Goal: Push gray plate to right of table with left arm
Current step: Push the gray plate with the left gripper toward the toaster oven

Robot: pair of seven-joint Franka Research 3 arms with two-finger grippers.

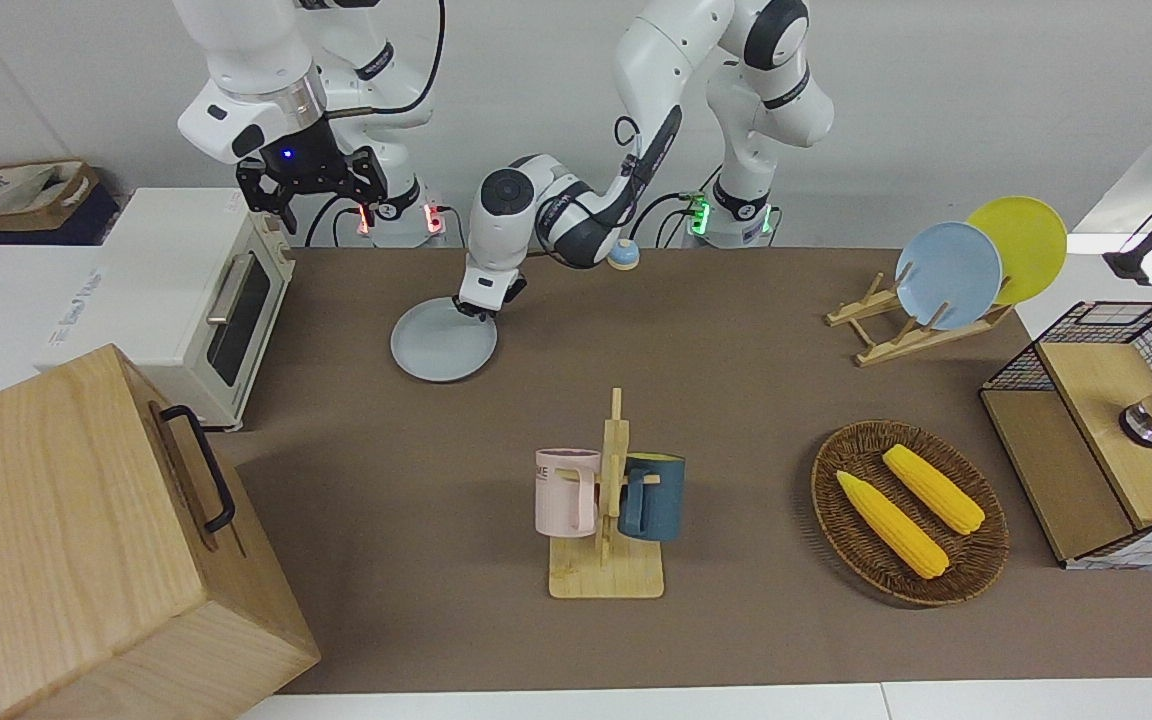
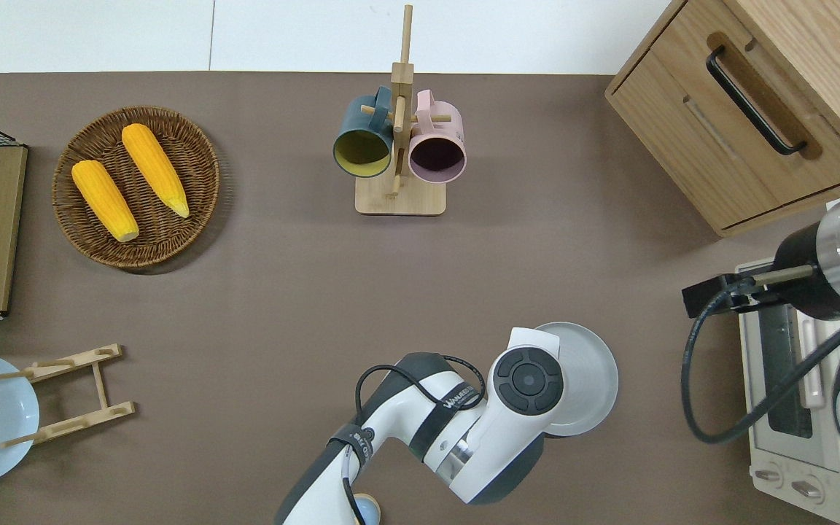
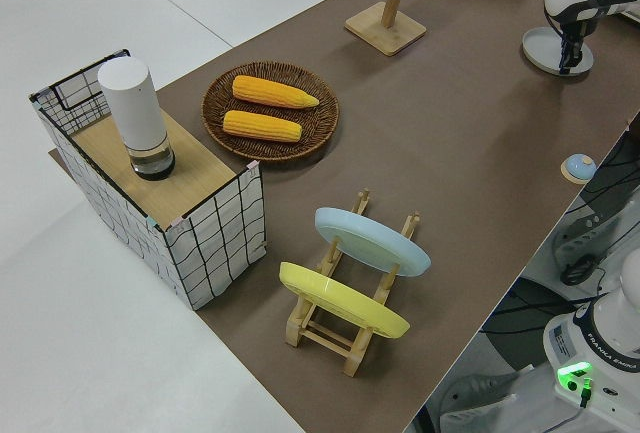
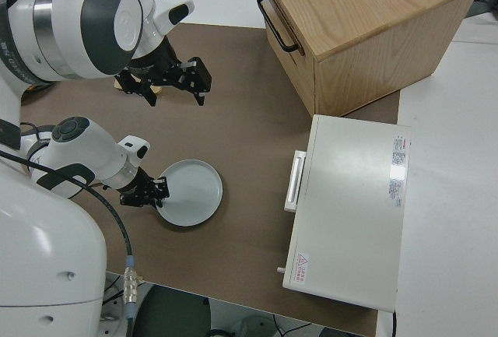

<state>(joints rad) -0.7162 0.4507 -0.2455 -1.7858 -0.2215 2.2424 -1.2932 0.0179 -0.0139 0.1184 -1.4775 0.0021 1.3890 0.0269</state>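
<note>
The gray plate (image 1: 441, 342) lies flat on the brown table (image 1: 736, 400), near the robots' edge and close to the white toaster oven (image 1: 198, 300). It also shows in the overhead view (image 2: 589, 379) and the right side view (image 4: 192, 193). My left gripper (image 1: 474, 307) is down at the plate's rim, on the side toward the left arm's end of the table, touching it (image 4: 153, 194). In the overhead view the wrist hides the gripper. The right arm is parked with its gripper (image 1: 312, 190) open.
A wooden cabinet (image 1: 86, 540) stands beside the toaster oven. A mug rack (image 1: 606, 500) is mid-table, a corn basket (image 1: 908, 512) and a plate rack (image 1: 946, 275) toward the left arm's end. A small blue knob (image 1: 623, 255) sits near the left arm's base.
</note>
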